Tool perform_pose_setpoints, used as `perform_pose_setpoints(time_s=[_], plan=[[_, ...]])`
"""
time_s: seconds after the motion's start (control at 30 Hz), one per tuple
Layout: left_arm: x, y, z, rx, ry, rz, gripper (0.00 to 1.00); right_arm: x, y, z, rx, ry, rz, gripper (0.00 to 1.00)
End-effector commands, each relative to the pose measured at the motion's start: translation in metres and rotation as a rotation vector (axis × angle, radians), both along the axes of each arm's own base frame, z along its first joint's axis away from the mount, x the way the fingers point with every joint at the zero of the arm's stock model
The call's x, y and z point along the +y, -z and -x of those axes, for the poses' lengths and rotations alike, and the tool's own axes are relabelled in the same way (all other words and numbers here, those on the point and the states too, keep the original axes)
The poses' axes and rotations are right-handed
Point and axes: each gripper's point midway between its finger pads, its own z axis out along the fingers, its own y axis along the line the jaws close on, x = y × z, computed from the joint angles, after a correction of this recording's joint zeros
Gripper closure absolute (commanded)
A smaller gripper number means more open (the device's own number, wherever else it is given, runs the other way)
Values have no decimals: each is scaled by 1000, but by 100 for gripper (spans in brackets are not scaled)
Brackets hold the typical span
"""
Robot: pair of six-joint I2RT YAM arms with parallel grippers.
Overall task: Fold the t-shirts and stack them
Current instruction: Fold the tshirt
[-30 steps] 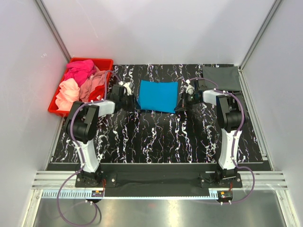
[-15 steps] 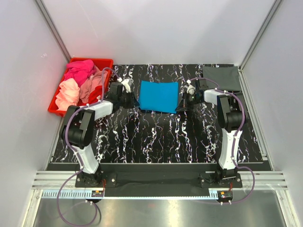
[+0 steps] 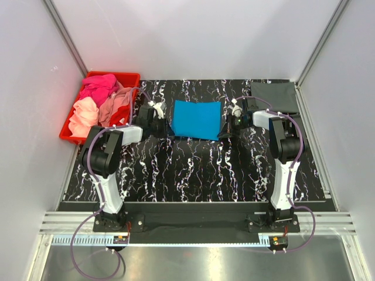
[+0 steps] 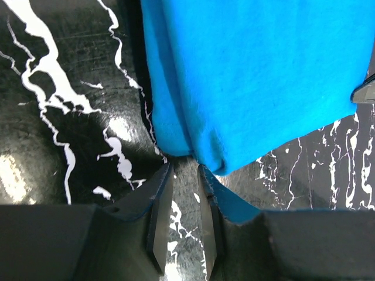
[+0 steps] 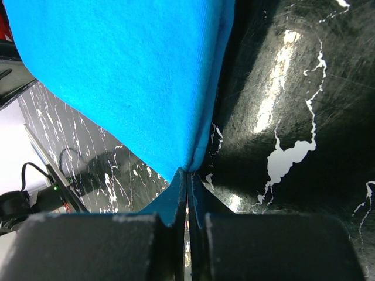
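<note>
1. The blue t-shirt [image 3: 196,119] lay folded into a rough rectangle on the black marbled desk [image 3: 193,170]. It sat in the far middle part of the desk, between the two arms.
2. The left claw [image 3: 159,121] sat low at the shirt's left side, by its near left corner.
3. In the left wrist view the left claw [image 4: 184,170] was released. Its fingers [image 4: 159,216] stood a narrow gap apart, and bare desk showed between them, with no cloth in the gap.
4. In that view the rounded, folded corner of the blue t-shirt [image 4: 252,76] lay just ahead of the fingertips, nearest the right-hand finger. Whether it touched that finger could not be told.
5. The right claw [image 3: 225,130] sat at the shirt's near right corner.
6. In the right wrist view the right claw [image 5: 187,175] was clenched, its fingers pressed together on the corner of the blue t-shirt [image 5: 129,76]. The cloth narrowed to a point where it ran in between the tips.
7. A dark grey t-shirt [image 3: 274,96] lay flat and folded at the far right corner of the desk, apart from both claws.
8. A red bin [image 3: 132,76] stood off the desk's far left corner. It held a hot pink t-shirt [image 3: 98,86], a salmon t-shirt [image 3: 117,102] and a peach t-shirt [image 3: 84,114], all crumpled together.
</note>
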Motion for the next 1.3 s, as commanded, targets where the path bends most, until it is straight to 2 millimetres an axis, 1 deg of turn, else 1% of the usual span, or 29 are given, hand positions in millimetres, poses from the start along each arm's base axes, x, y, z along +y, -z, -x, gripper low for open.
perform_pose_setpoints(time_s=[0.0,0.1,0.23,0.33,0.5,0.53,0.57,0.63,0.67,0.77,0.8,0.9,1.27], plan=[[-14,-15,-13,-76,37,62,71,-2,-3,-7,-16,-6,-7,100],[-14,-17,-11,-87,35,66,72,-2,-3,-8,-17,-5,-8,100],[-12,-25,-11,-110,24,65,72,-2,-2,-7,-11,-4,-9,100],[-14,-26,-12,-107,24,76,71,-2,-1,-7,-10,-4,-8,100],[-14,-20,-10,-96,20,72,71,-2,-1,-7,-10,-3,-9,100],[-13,-22,-10,-102,17,75,71,-2,-1,-6,-9,-4,-9,100],[-13,-22,-8,-100,18,75,74,-2,-1,-6,-8,-3,-9,100],[-14,-26,-9,-115,20,80,83,-1,0,-6,-5,-3,-10,100],[-14,-25,-9,-111,18,81,84,-1,-1,-6,-7,-4,-10,100],[-13,-26,-9,-112,10,76,80,-2,0,-6,-9,-2,-8,100],[-13,-25,-8,-112,7,77,75,-2,0,-6,-6,-1,-9,100],[-13,-28,-6,-123,-4,90,72,-2,0,-6,-6,-1,-9,100],[-12,-46,-10,-169,-13,147,72,-2,1,-6,-1,1,-9,100]])
